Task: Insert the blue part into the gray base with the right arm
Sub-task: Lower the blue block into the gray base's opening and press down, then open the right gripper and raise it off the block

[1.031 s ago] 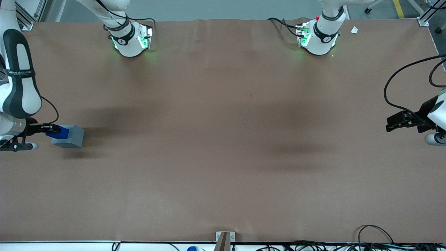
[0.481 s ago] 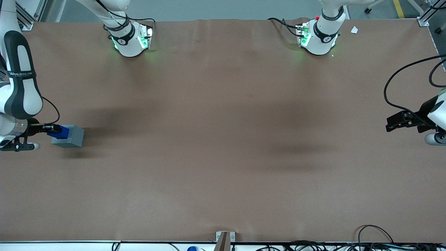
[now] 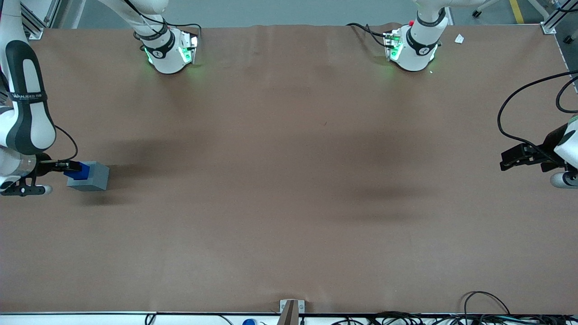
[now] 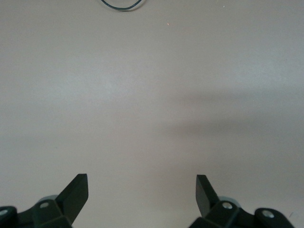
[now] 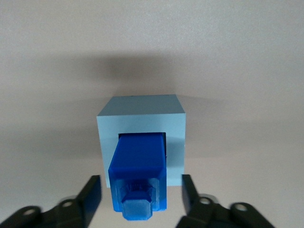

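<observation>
The gray base (image 3: 95, 178) stands on the brown table near the working arm's end. The blue part (image 3: 77, 171) sits with one end in the base's square recess, and its stud end sticks out toward my right gripper (image 3: 62, 167). In the right wrist view the blue part (image 5: 138, 164) fills the recess of the gray base (image 5: 140, 112). The gripper (image 5: 140, 178) is open. Its fingers (image 5: 93, 187) stand on either side of the blue part's stud end, with a gap on each side.
The two arm bases (image 3: 168, 49) (image 3: 413, 47) stand at the table edge farthest from the front camera. A black cable (image 3: 519, 104) loops at the parked arm's end. A small bracket (image 3: 291, 307) sits at the near edge.
The right arm's forearm has shifted slightly. The blue part sits a little closer into the gray base. The gripper stays at the blue part.
</observation>
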Available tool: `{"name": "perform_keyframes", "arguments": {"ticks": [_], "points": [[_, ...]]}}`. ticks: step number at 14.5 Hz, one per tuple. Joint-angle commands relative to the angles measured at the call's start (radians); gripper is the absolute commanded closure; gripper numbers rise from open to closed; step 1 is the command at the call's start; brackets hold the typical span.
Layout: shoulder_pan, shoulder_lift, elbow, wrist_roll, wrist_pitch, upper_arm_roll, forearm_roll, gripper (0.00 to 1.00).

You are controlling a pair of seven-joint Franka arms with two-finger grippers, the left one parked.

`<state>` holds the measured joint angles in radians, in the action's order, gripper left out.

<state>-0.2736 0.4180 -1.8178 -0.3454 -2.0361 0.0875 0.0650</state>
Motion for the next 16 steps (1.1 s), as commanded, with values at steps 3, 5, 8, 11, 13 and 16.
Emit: {"name": "perform_keyframes", "arguments": {"ticks": [3,5,8,11,13,16], "points": [[-0.003,-0.033,0.031,0.005,0.095,-0.02,0.019,0.01],[0.008,-0.057,0.054,0.011,0.157,-0.026,0.004,0.01],[0.045,-0.122,0.054,0.02,0.21,-0.029,-0.057,0.02],[0.105,-0.188,0.054,0.107,0.252,-0.029,-0.09,0.02],[0.154,-0.229,0.054,0.201,0.277,-0.029,-0.09,0.01],[0.205,-0.287,0.054,0.272,0.31,-0.029,-0.09,0.0]]}}
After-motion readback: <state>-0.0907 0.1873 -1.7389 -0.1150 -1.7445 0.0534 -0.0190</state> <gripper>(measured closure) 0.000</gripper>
